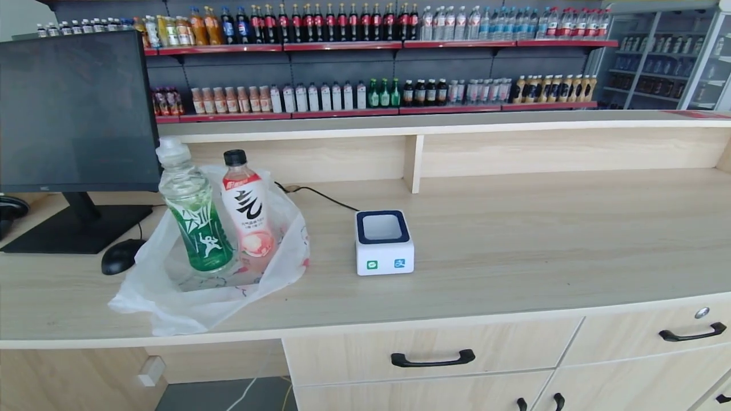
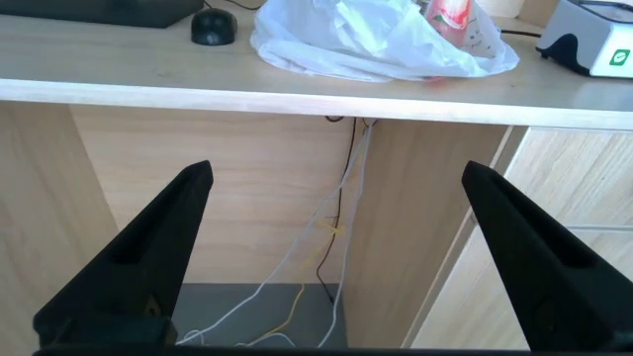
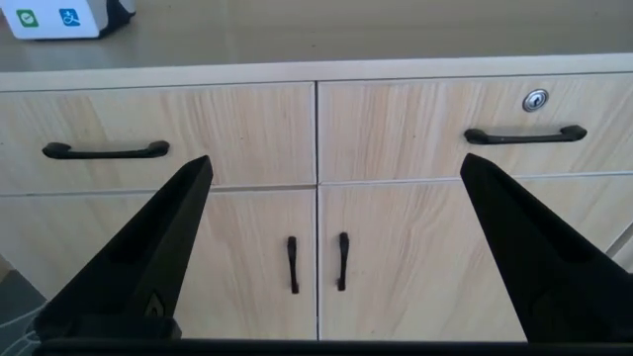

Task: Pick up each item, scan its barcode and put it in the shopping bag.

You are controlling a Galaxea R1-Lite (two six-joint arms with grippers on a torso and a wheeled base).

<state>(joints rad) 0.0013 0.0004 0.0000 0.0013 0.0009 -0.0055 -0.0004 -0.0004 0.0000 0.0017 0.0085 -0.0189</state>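
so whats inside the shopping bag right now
Two bottles stand in the shopping bag: a green-labelled bottle and a pink-and-white bottle with a black cap. Anything lying low behind them or under the bag's crumpled folds cannot be seen.

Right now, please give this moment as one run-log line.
shopping bag: green bottle, pink bottle standing inside | scanner: right of bag | left gripper: open, empty | right gripper: open, empty
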